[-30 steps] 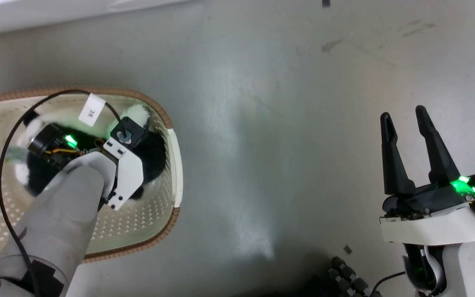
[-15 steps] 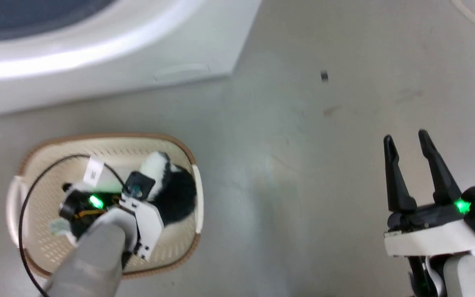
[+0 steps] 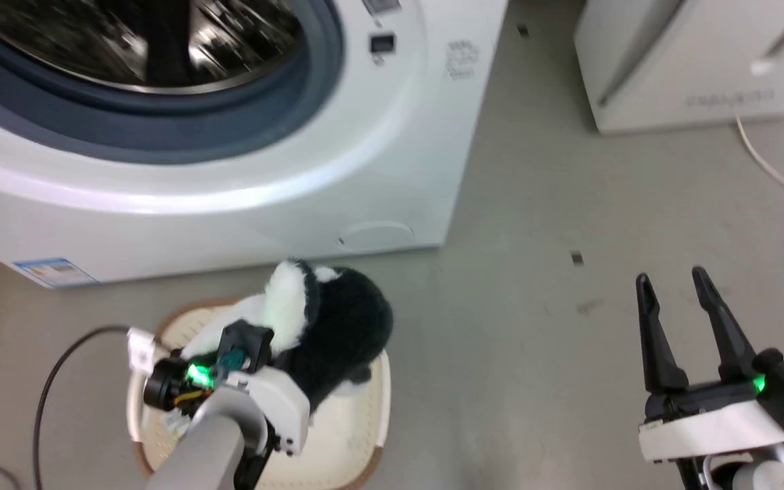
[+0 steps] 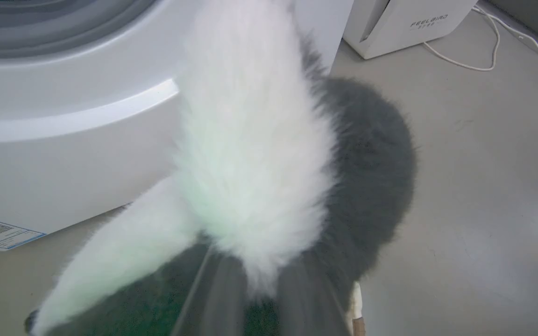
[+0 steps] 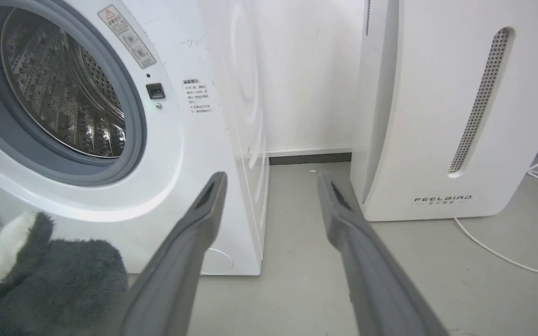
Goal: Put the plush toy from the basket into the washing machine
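Note:
In the head view my left gripper [image 3: 256,340] is shut on the fluffy black and white plush toy [image 3: 331,320] and holds it up over the far rim of the cream basket [image 3: 348,435]. Its fingertips are buried in the fur. From the left wrist the plush toy [image 4: 255,140] hangs close before the lens, between my blurred fingers [image 4: 229,298]. The washing machine [image 3: 392,136] stands just beyond the basket, its porthole [image 3: 147,68] uncovered and the steel drum [image 5: 59,88] showing. My right gripper [image 3: 671,286] stands open over bare floor at the lower right, holding nothing.
A white FEELBIRD-marked appliance [image 5: 437,116] stands to the right of the washing machine with a narrow gap between them. A white cable [image 3: 773,170] runs over the grey floor beside it. A black cable [image 3: 58,361] loops left of the basket. Open floor lies between the basket and my right gripper.
The head camera has swung up, bringing the washing machine and the appliance into view. My left gripper has lifted the plush toy out of the basket. The right gripper has stayed open.

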